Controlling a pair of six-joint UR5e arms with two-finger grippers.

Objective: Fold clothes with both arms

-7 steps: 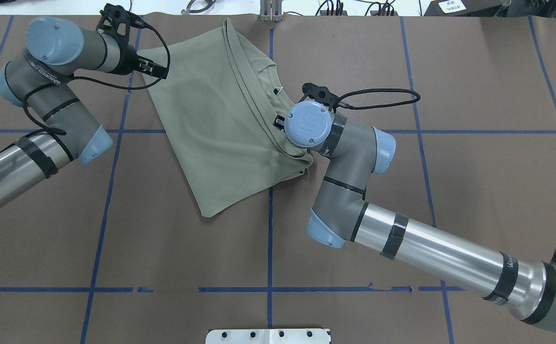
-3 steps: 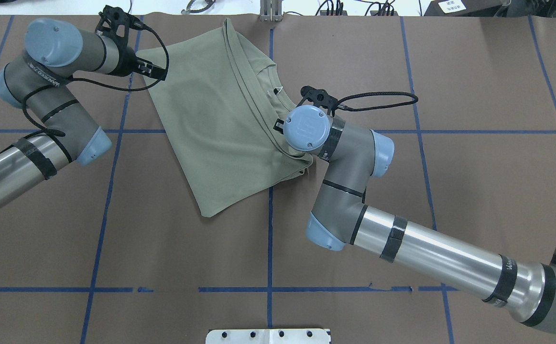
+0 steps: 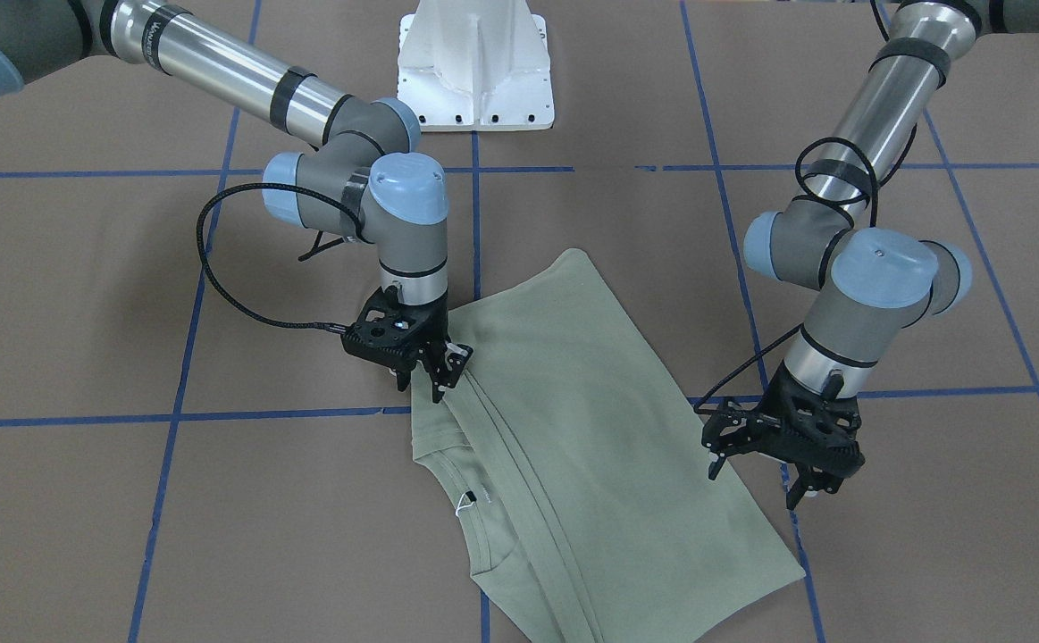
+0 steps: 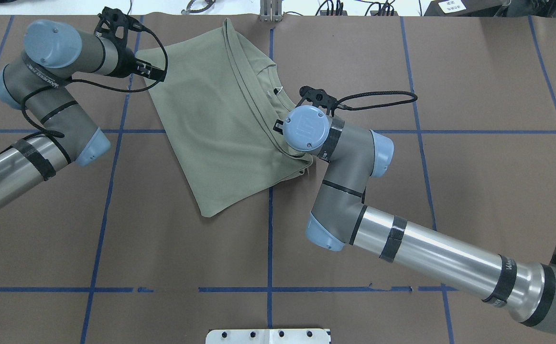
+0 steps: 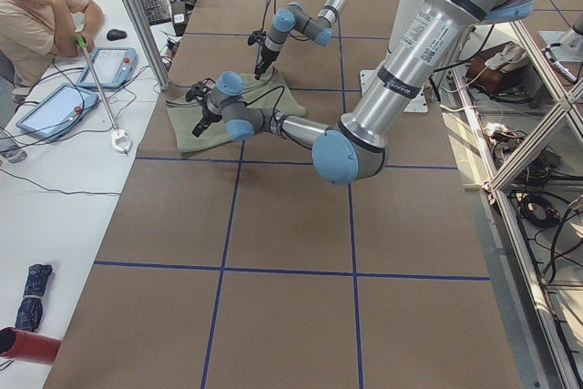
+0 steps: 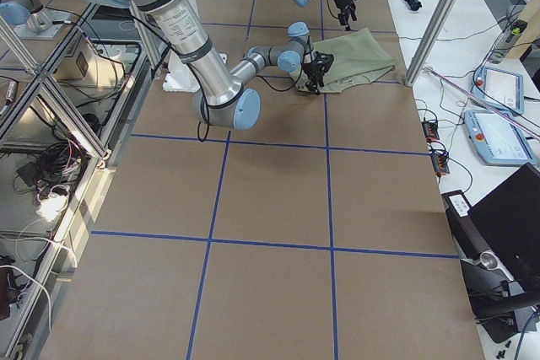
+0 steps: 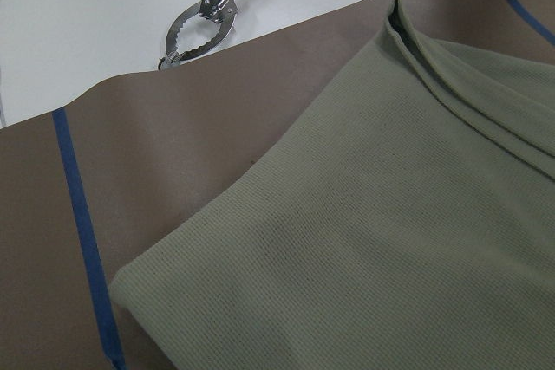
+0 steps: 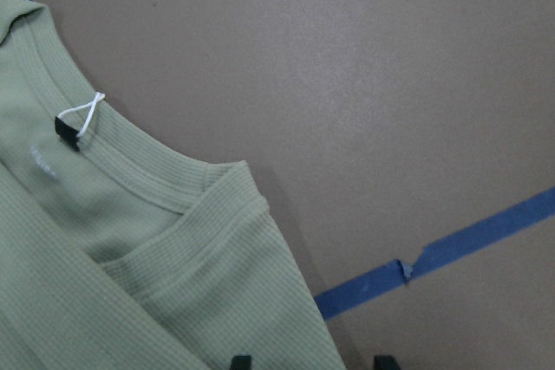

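The right gripper (image 3: pixel 421 386) stands nose-down at the shirt's near shoulder. Its fingertips (image 8: pixel 241 361) are a little apart and grip nothing: one is over the knit, the other over bare table, with the shirt's edge between them. The left gripper (image 3: pixel 809 493) hangs low just beside the shirt's far-left corner. Its fingers look parted and are off the cloth, and its wrist view shows that corner lying flat and free.

The sage-green shirt (image 4: pixel 211 119) lies folded into a flat oblong on the far half of the table. Most of it is on the robot's left of the middle tape line, and its right side crosses that line. Its long axis runs on a slant, from the far edge of the table back toward the robot and over to the robot's right. One smooth layer covers most of it and ends in several stacked fold ridges that run along the long axis. Beyond those ridges, midway along the long side that faces the robot's right, the ribbed collar (image 8: pixel 130 171) shows, opening toward that side. The black neck tag (image 8: pixel 66 130) with its white loop (image 8: pixel 87 108) sits inside the collar.

The table (image 4: pixel 474 191) has a brown cover marked in squares with blue tape (image 4: pixel 270 239). The white pedestal (image 3: pixel 474 62) stands at the robot's edge. Metal tongs (image 7: pixel 204 28) lie on a white bench just beyond the far edge. A seated person (image 5: pixel 36 15) is at that bench, with tablets (image 5: pixel 114 66) in front.
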